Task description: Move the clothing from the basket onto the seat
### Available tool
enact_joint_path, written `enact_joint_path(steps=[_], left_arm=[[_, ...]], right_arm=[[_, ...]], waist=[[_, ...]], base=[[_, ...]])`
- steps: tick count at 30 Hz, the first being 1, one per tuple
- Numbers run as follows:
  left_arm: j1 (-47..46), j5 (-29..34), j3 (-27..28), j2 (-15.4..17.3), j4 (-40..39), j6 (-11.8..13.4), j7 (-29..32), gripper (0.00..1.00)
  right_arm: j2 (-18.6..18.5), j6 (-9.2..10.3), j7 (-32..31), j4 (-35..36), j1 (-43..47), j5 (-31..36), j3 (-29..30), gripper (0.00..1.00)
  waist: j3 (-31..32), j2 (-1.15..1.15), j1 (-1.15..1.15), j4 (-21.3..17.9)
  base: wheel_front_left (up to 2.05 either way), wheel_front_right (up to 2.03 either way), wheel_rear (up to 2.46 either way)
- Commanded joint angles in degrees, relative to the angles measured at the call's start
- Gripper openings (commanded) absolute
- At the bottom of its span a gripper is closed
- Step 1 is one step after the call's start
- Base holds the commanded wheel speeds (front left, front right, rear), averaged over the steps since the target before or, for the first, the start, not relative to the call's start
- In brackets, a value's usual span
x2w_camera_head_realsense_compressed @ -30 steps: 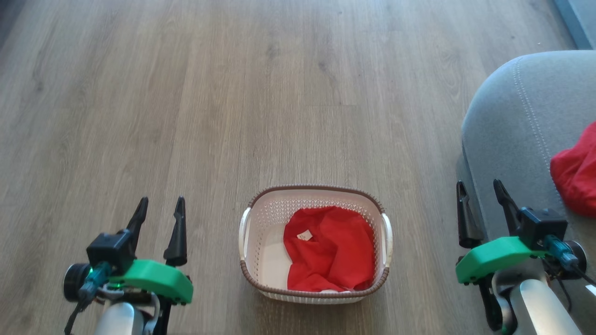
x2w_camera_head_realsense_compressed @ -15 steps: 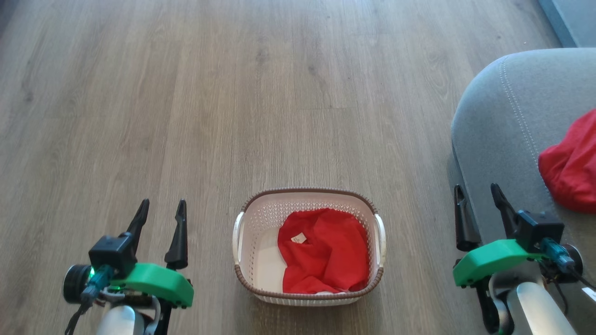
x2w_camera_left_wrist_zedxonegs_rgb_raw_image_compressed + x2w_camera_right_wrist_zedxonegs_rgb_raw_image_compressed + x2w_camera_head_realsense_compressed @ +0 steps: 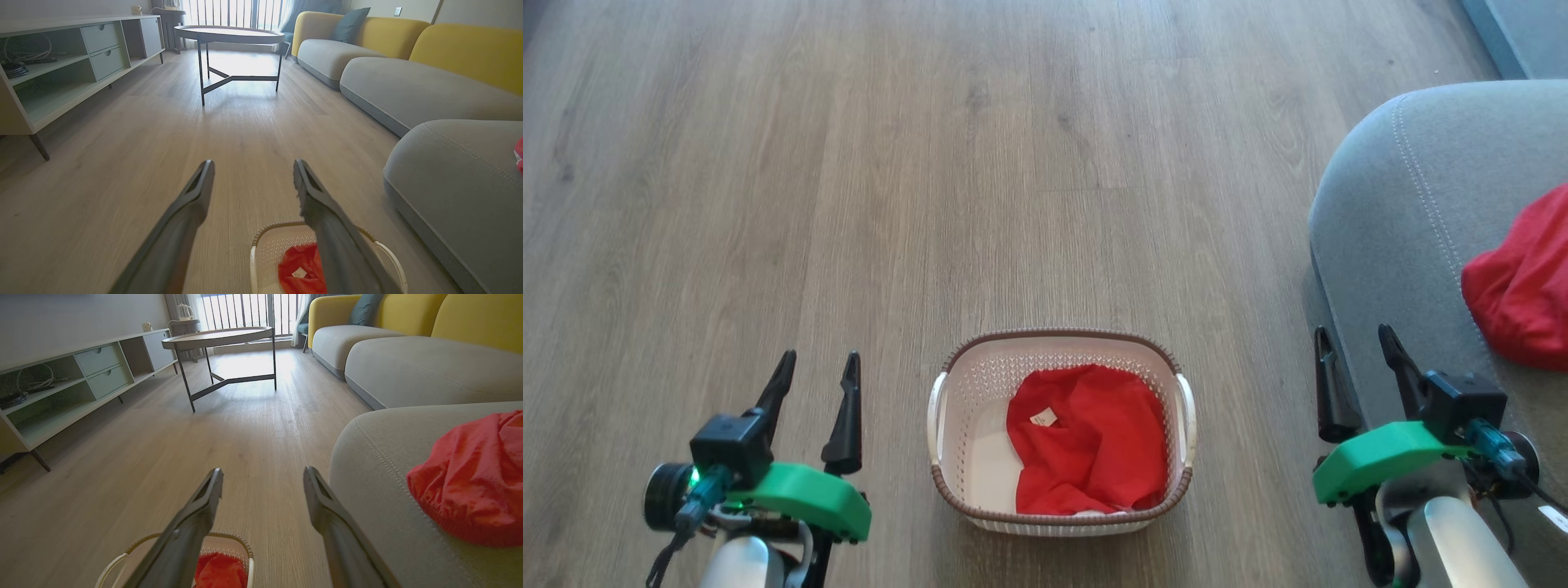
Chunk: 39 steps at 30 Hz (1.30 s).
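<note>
The left end effector (image 3: 818,359) and right end effector (image 3: 1352,331) are wide open and empty. Red clothing (image 3: 1086,441) lies in the basket (image 3: 1062,335) on the floor (image 3: 931,163) between them. Another piece (image 3: 1515,286) lies on the seat (image 3: 1405,204). It looks soft, light and floppy, so pinch a raised fold. The head view looks down into the basket. The right wrist view adds a far table (image 3: 220,335).

Pale wood floor (image 3: 849,163) holds a round table (image 3: 229,34), low cabinet (image 3: 61,61) and yellow-backed sofa (image 3: 470,49) before a bright window (image 3: 229,10).
</note>
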<state>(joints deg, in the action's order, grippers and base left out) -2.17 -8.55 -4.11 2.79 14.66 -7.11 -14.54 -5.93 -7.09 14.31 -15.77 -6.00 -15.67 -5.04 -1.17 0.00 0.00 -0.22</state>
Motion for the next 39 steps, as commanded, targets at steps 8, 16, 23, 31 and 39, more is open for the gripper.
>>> enact_joint_path(steps=[8,16,23,31,39], left_arm=[[-2.0,-0.1,0.7,0.1,-1.5,-0.4,-0.5,1.00],[-4.0,-0.2,-2.2,0.1,-1.2,-0.4,-0.5,1.00],[-8.2,-0.1,-4.9,0.1,-0.3,-0.4,-0.5,1.00],[-14.3,-0.4,-8.4,0.6,1.7,-0.4,-0.5,1.00],[-21.0,-0.9,-12.4,2.0,4.9,-0.4,-0.5,1.00]], right_arm=[[0.4,-0.40,0.7,1.9,-1.2,0.4,-0.5,1.00],[0.5,-0.40,0.7,4.2,-3.3,0.6,0.0,1.00],[1.1,-0.40,0.7,7.4,-7.5,1.1,0.2,1.00],[1.8,-0.40,0.7,9.6,-12.6,1.5,0.1,1.00],[2.7,-0.40,0.7,12.8,-17.0,1.5,-0.2,1.00]], waist=[[-0.7,0.00,0.00,-0.2],[-6.3,0.00,0.00,-1.2],[-14.8,0.00,0.00,-2.8],[-23.9,0.00,0.00,-5.4],[-32.5,0.00,0.00,-8.8]], base=[[0.00,0.00,0.00],[0.00,0.00,0.00],[0.00,0.00,0.00],[0.00,0.00,0.00],[0.00,0.00,0.00]])
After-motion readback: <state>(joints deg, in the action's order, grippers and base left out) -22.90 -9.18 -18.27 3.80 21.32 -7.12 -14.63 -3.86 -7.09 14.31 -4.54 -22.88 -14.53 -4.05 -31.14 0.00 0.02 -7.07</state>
